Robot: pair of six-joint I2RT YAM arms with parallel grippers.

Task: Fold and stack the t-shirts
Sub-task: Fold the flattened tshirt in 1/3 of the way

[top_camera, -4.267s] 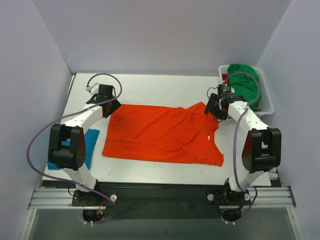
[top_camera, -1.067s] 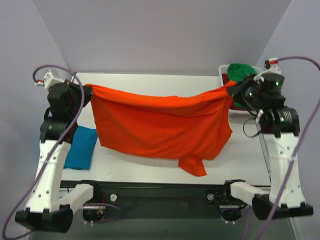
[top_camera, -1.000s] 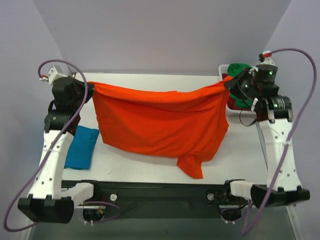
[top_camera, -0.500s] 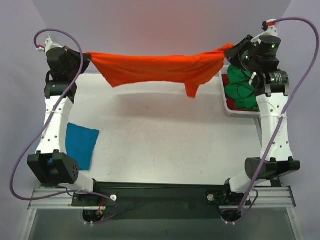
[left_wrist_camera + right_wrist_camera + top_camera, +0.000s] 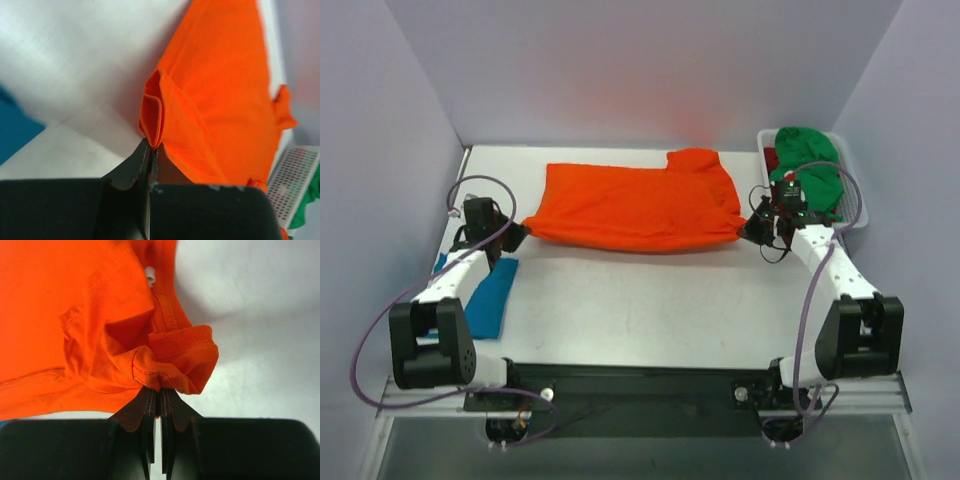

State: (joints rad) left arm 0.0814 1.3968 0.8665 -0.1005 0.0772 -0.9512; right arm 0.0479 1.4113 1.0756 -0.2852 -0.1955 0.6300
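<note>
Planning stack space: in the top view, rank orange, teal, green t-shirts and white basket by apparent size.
1. orange t-shirt
2. white basket
3. green t-shirt and teal t-shirt look alike; both partly hidden.

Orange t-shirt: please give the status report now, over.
Left gripper shut on orange t-shirt end, right gripper shut on other end. Shirt being laid on table. Teal t-shirt lies apart, partly hidden by left arm.
</note>
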